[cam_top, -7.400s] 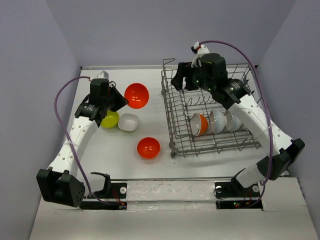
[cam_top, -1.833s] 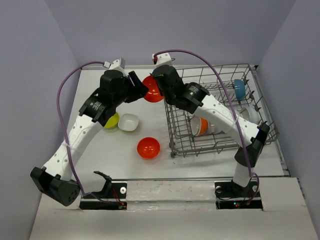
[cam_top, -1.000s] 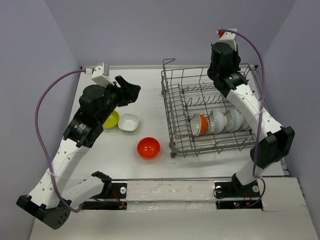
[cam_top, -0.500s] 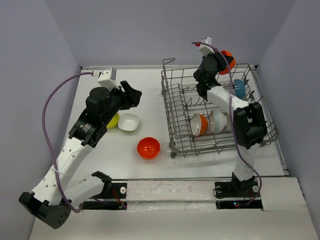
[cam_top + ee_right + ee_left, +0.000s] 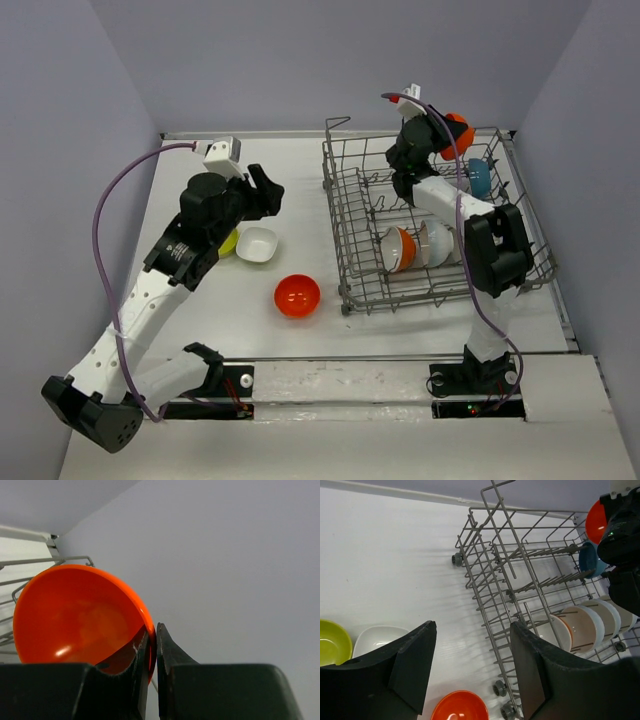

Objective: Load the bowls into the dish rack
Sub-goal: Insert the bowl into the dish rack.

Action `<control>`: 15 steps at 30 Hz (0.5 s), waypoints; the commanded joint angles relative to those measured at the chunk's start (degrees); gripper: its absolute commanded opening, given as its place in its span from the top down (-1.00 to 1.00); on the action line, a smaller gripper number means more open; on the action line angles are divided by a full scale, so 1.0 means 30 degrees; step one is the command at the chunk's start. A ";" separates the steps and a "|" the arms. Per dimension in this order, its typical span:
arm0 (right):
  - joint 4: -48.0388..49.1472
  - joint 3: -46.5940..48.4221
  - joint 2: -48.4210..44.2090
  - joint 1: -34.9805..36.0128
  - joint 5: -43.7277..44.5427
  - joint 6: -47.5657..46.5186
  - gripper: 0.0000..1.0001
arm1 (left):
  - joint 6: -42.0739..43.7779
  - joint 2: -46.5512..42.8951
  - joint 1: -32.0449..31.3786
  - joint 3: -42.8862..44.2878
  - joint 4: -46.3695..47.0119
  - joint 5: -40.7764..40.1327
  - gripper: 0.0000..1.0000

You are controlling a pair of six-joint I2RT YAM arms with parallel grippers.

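The grey wire dish rack stands on the right of the table. In its near row stand an orange-and-white bowl and white bowls, and a blue bowl sits at its far right. My right gripper hangs over the rack's far edge, shut on the rim of an orange bowl. An orange bowl, a squarish white bowl and a yellow-green bowl lie on the table. My left gripper hovers open and empty above them.
The rack's raised corner handle and its small wheels face the open table side. Grey walls close in the table at the back and on both sides. The right arm's elbow reaches over the rack.
The right gripper has taken the orange bowl and brought it over the rack's far edge. The left arm has shifted slightly to the right, and its jaws have opened.
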 commanded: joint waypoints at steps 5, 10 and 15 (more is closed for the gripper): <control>-0.2401 -0.0341 -0.1237 -0.0132 0.0828 0.1443 0.99 | 0.0338 -0.0182 -0.0105 -0.0863 0.1369 0.0450 -0.43; -0.4215 -0.0400 -0.1912 -0.0132 0.0740 0.2261 0.99 | 0.0251 -0.0036 -0.0192 -0.1158 0.1546 0.0949 -0.47; -0.4661 -0.0663 -0.2060 -0.0132 0.0711 0.2207 0.99 | 0.0309 0.0110 -0.0397 -0.1128 0.1546 0.0862 -0.47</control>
